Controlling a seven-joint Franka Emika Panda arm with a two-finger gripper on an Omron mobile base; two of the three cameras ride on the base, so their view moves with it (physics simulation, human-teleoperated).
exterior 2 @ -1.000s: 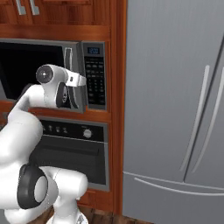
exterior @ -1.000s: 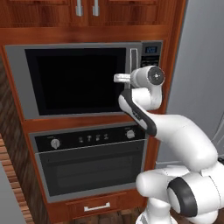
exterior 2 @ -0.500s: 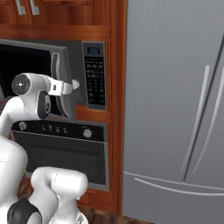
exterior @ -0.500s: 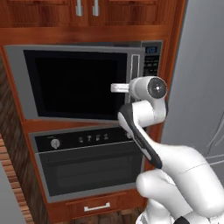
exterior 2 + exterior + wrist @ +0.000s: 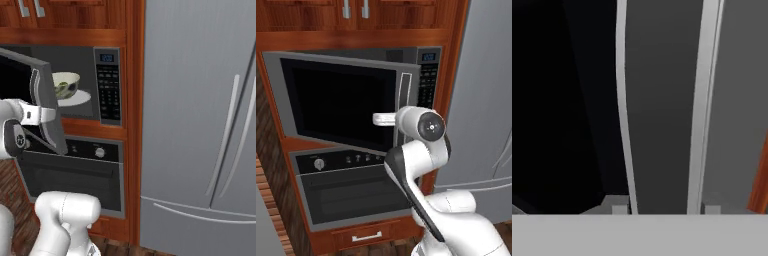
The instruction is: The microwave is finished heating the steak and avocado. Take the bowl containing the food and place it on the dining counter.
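We see the microwave (image 5: 356,100) set into reddish wood cabinetry, with its black glass door (image 5: 341,102) swung partway out toward us on its left hinge. The door's free right edge, with the vertical bar handle (image 5: 402,102), stands clear of the dark keypad panel (image 5: 428,82).

Our end effector (image 5: 381,119) reaches in from the right at the height of the handle's lower half. In the left base view its pale fingers lie across the door's face just beside the handle; in the right base view the end effector (image 5: 47,115) meets the door's near edge. From the hand camera we see the handle (image 5: 704,100) running top to bottom as a dark grey strip, with a pale edge on each side. The small finger tips (image 5: 619,207) sit at the bottom, one at each pale line. The fingers stand partly apart, about the span of that strip, and look set around the handle region, though we cannot tell for certain whether they actually clamp the bar.

Through the gap in the right base view we see the bowl (image 5: 66,84) inside the microwave cavity, upright on a flat white plate (image 5: 75,98), with something dark green inside it. We cannot make out the steak.

Below the microwave sits a knobbed oven (image 5: 351,187) with a drawer (image 5: 366,236) under it. To the right stands a grey refrigerator (image 5: 200,125).
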